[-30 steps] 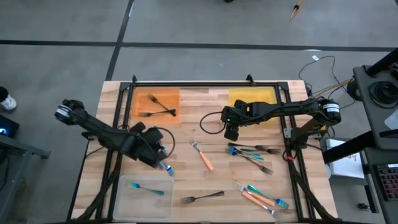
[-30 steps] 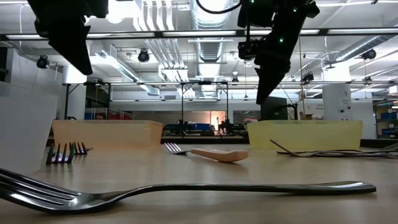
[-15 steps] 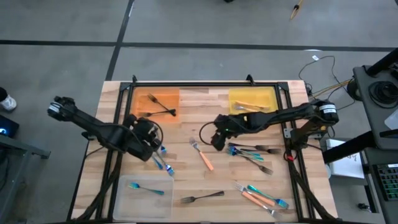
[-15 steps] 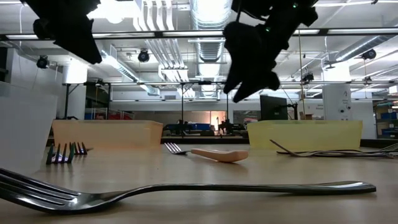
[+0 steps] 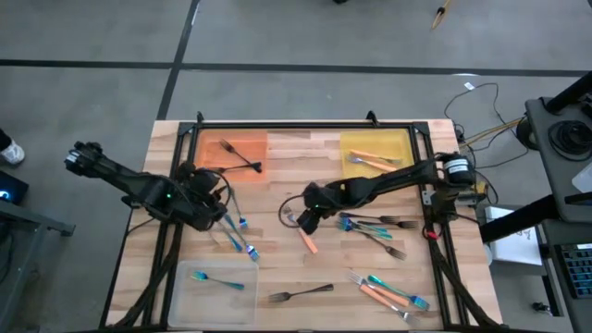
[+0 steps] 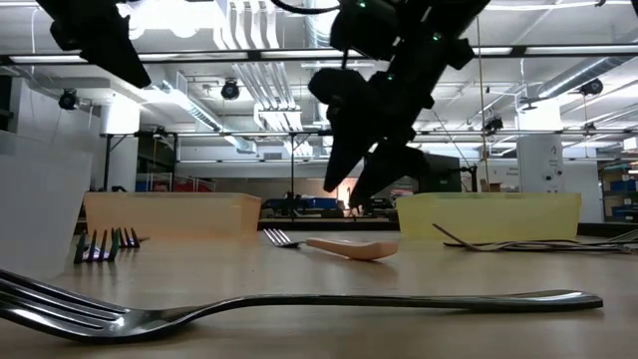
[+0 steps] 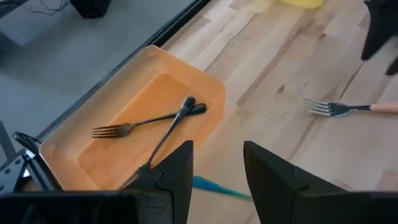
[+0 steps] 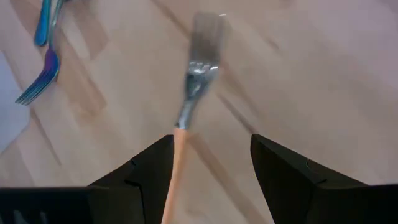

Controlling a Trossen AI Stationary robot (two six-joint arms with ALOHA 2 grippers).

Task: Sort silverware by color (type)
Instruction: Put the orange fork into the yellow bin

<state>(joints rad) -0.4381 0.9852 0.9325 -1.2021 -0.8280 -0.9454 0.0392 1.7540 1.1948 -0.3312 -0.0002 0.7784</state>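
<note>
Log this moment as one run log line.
right gripper: open, over orange-handled fork mid-table | left gripper: open, empty, near orange tray

A lab or workshop hall: exposed ceiling ducts (image 6: 334, 25), strip lights, equipment racks behind a wooden worktable (image 5: 305, 153).

Your two arms: matte black, slim jointed links. Left arm (image 5: 139, 188) ends in round dark cap; right arm (image 5: 398, 178) shows white-ringed joint, black cables looping nearby. Fingers (image 7: 174, 180) dark, blocky, angular.
</note>
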